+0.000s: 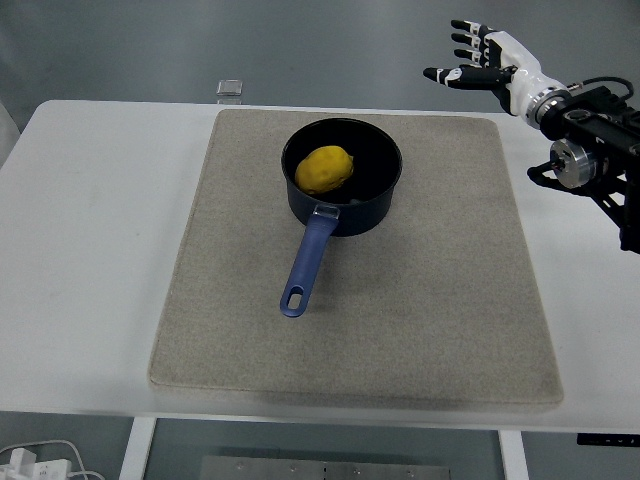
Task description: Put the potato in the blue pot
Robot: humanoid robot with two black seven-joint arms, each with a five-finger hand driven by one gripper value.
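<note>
A yellow potato (pixel 324 169) lies inside the dark blue pot (pixel 375 205), toward its left side. The pot stands on a beige mat (pixel 440 290) at the mat's far middle, its blue handle (pixel 306 264) pointing toward the near edge. My right hand (pixel 478 55) is raised at the upper right, well apart from the pot, fingers spread and holding nothing. The left arm is out of view.
The mat covers the middle of the white table (pixel 90 240). A small clear object (pixel 230 89) sits at the table's far edge, left of the mat's far corner. Cables (pixel 40 462) lie on the floor at the bottom left.
</note>
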